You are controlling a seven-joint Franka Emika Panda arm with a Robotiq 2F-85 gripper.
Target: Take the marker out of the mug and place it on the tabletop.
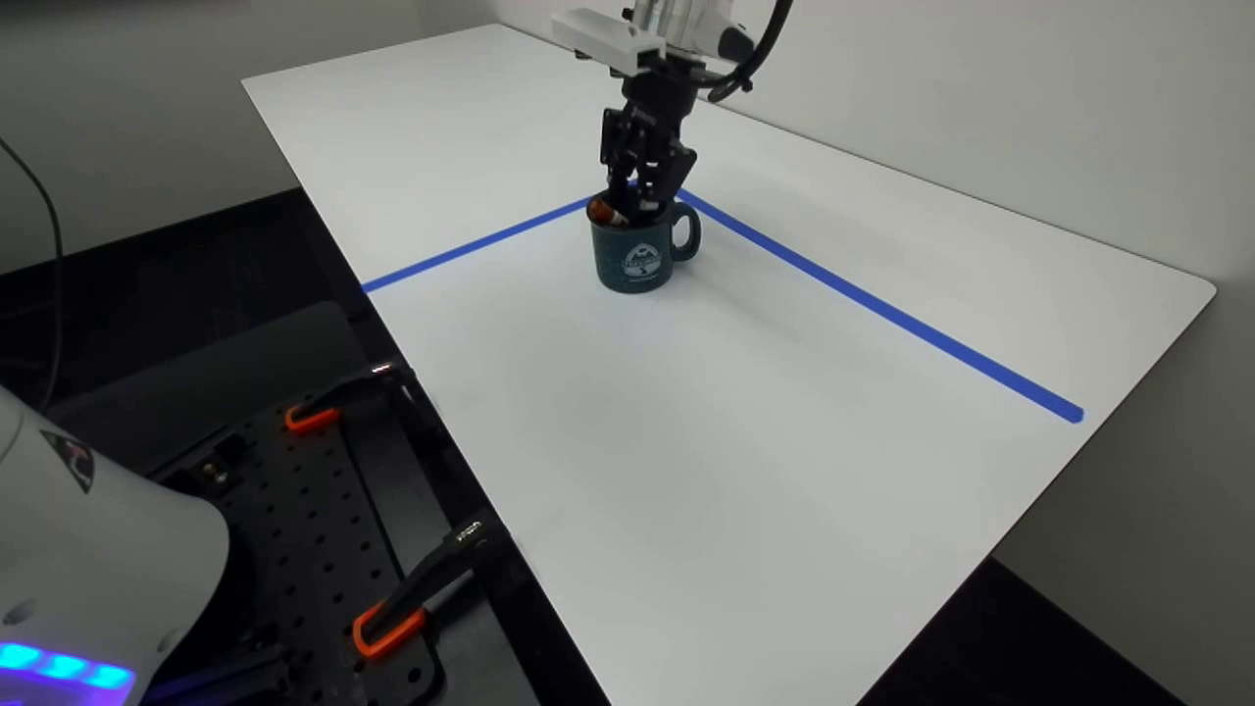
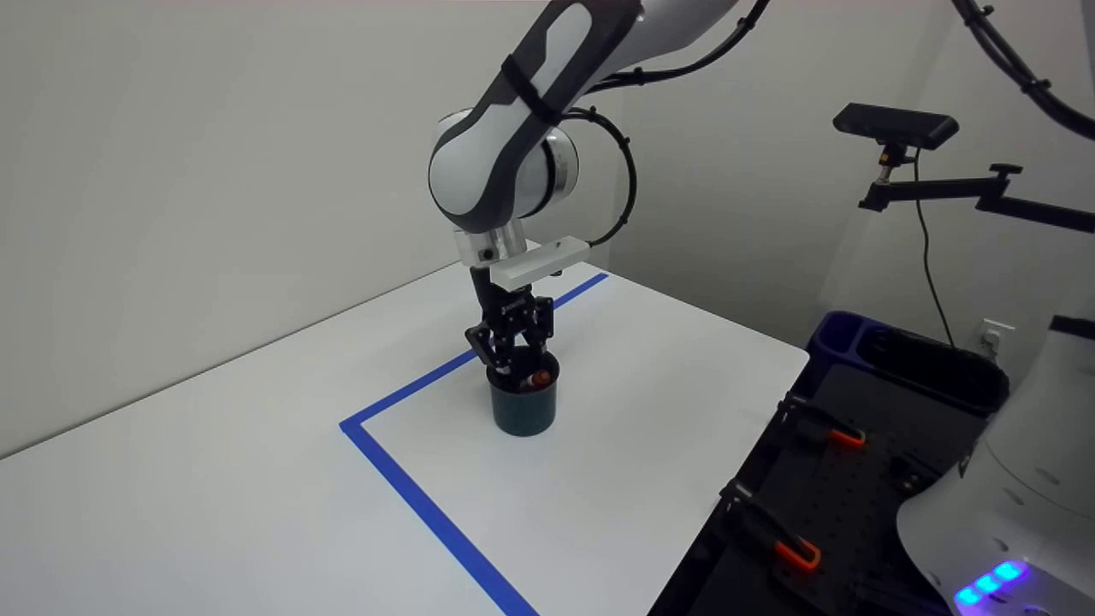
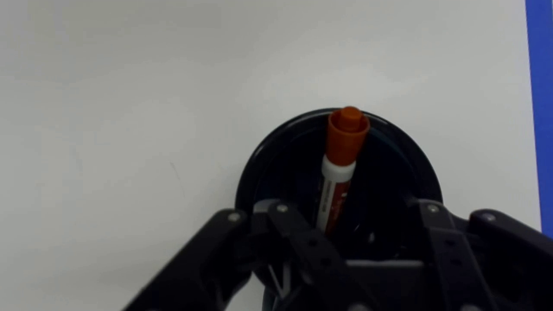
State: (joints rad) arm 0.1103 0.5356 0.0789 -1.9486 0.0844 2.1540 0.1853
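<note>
The dark teal mug (image 1: 632, 265) stands upright on the white tabletop (image 1: 745, 451), its handle turned toward the wall. It shows in both exterior views (image 2: 523, 415). The marker (image 3: 341, 151), with an orange-red cap, white collar and red-and-white label, leans inside the mug, cap at the rim. Its cap shows in both exterior views (image 1: 601, 211) (image 2: 540, 378); its lower end is hidden. My gripper (image 3: 348, 211) points down into the mug's mouth, fingers apart. In the wrist view the marker lies between the fingers, nearer the left one, with a gap to the right one.
Two blue tape lines (image 1: 882, 309) meet at a corner behind the mug. A wall (image 1: 980, 118) runs along the table's long edge. Black clamps with orange ends (image 1: 387, 628) sit by the robot base (image 1: 98, 559). A camera on a stand (image 2: 894, 126) is beyond the table.
</note>
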